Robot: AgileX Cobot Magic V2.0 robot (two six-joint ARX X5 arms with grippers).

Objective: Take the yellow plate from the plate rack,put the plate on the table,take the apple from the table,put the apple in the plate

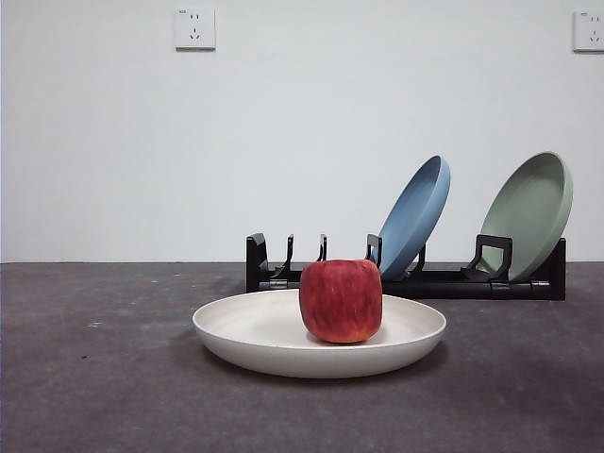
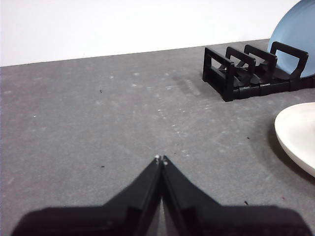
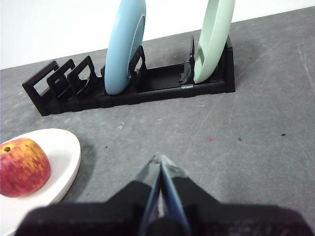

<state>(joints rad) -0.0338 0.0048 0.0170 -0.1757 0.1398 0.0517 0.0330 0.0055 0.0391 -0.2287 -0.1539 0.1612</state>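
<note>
The task is judged complete, or as good as. The yellow plate (image 1: 283, 344) is seen lying flat on the counter (image 1: 94, 377), just in front of the plate rack (image 1: 415, 281) and apart from it. The apple (image 1: 341, 300) is seated upright inside the plate, slightly right of its middle in the front view, resting on the plate floor and not on the rim.

On the rack, the slots at the near-left end are empty; the blue plate (image 1: 415, 215) and the sage-green plate (image 1: 530, 212) are left leaning in their slots, untouched by either arm.

No arm is seen in the front view. In the left wrist view the left gripper (image 2: 161, 160) is shown over bare counter, its jaws pressed together with nothing between them; the plate edge and the rack end are seen off to one side, well apart from the tips. In the right wrist view the right gripper (image 3: 160, 164) is likewise shown with jaws closed on nothing, over bare counter between the rack and the plate; the apple in the plate is visible near the frame edge, clear of the jaws.

All four steps are read as done: plate out of rack, plate on counter, apple lifted, apple in plate. Nothing is judged left except parking the arms. No risk is noted; the apple sits stable.
</note>
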